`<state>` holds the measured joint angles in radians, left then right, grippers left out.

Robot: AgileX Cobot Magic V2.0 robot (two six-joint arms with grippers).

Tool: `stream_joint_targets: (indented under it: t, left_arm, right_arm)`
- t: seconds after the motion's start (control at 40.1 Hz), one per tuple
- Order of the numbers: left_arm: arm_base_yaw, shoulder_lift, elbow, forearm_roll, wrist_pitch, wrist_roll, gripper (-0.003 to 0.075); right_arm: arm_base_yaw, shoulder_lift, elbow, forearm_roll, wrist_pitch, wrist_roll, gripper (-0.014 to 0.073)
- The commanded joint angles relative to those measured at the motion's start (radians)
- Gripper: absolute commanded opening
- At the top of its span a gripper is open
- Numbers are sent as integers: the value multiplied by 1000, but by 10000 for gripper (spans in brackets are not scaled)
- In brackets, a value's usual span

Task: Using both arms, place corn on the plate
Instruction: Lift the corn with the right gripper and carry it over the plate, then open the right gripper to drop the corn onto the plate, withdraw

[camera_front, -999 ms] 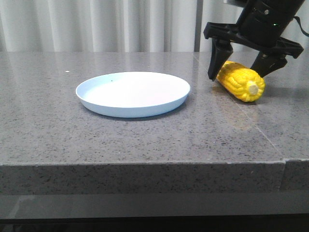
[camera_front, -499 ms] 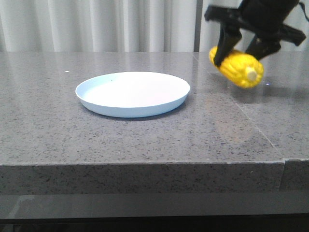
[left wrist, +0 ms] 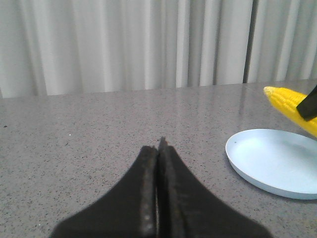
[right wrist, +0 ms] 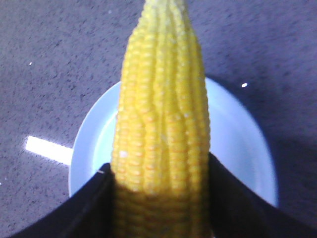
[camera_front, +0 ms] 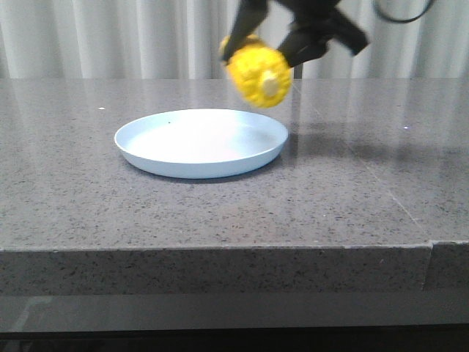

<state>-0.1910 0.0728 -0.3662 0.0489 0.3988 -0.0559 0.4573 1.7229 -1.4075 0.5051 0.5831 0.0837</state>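
Note:
My right gripper (camera_front: 272,40) is shut on the yellow corn (camera_front: 259,73) and holds it in the air above the far right rim of the pale blue-white plate (camera_front: 201,142). In the right wrist view the corn (right wrist: 161,129) sits between the two black fingers, over the plate (right wrist: 237,144). My left gripper (left wrist: 158,148) is shut and empty, high over the table to the left of the plate (left wrist: 277,163). The corn's tip (left wrist: 290,101) shows at that view's edge. The left gripper is out of the front view.
The grey speckled stone table (camera_front: 220,213) has a front edge near the camera and a seam on the right (camera_front: 396,198). White curtains (camera_front: 146,37) hang behind the table.
My right gripper has lifted the corn off the table at the right and carried it left, up over the plate's far right rim. The plate has not moved.

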Motion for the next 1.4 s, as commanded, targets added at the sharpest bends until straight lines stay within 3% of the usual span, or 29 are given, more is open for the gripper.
stream_joint_targets:
  t: [0.0, 0.225, 0.3, 0.424, 0.549, 0.899, 0.999, 1.198, 1.373]
  left_arm:
    - [5, 10, -26, -1, -88, 0, -20]
    - [5, 10, -26, -1, -88, 0, -20]
    - [5, 10, -26, -1, -88, 0, -20]
    - [5, 10, -26, -1, -88, 0, -20]
    - [5, 10, -26, -1, -88, 0, -20]
    - [5, 10, -26, -1, -88, 0, -20]
    - [5, 10, -26, -1, -88, 0, -20]
    - [5, 10, -26, -1, -88, 0, -20]
    - [5, 10, -26, -1, -88, 0, -20]
  right_arm:
    - [36, -11, -36, 30, -90, -9, 153]
    - [43, 44, -36, 30, -97, -9, 185]
    - [43, 45, -36, 30, -97, -9, 263]
    - [43, 45, -36, 30, -96, -9, 493]
    - [43, 40, -36, 30, -96, -9, 607]
    - [4, -79, -36, 1, -94, -9, 618]
    - [-9, -135, -36, -71, -58, -10, 536]
    - [-44, -221, -36, -221, -1, -10, 150]
    - [-113, -284, -36, -297, 63, -10, -72]
